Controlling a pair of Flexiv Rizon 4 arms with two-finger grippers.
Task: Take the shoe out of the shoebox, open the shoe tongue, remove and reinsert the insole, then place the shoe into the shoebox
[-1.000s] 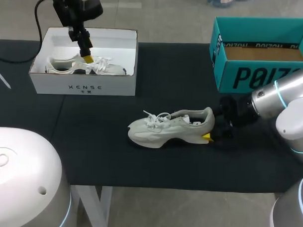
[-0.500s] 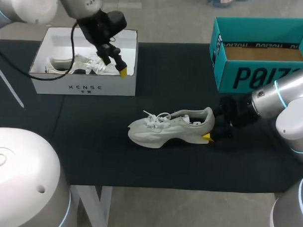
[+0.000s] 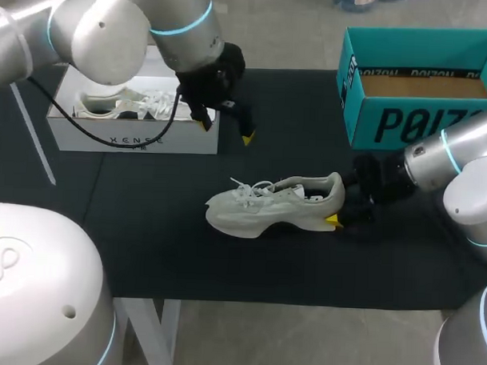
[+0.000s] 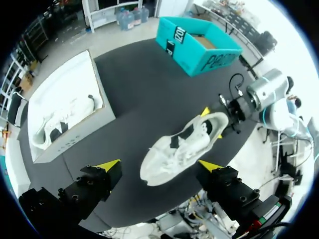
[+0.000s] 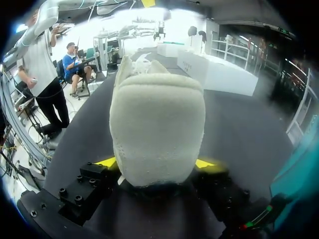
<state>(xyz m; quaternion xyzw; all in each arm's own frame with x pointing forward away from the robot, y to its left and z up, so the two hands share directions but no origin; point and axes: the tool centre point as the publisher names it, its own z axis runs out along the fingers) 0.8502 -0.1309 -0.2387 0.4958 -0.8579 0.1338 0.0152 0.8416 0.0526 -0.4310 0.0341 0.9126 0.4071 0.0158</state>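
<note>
White shoebox [image 3: 133, 137] sits open at the left rear of the desk [image 3: 145, 243], with a second shoe [image 3: 122, 104] lying inside. Left pincer [image 4: 159, 166] hangs above the desk just right of that box, fingers spread wide, holding nothing. Shoe [image 3: 263, 207] stands on its sole mid-desk, toe pointing left. Right pincer [image 5: 155, 162] grips its heel from both sides. Teal box [image 3: 422, 117] sits open at the right rear.

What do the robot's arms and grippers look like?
Both the left arm and right arm are rounded silver-grey tubes with glowing blue joint rings. The left gripper and right gripper are black, two-fingered, yellow-tipped. A black cable loops off the left arm.
</note>
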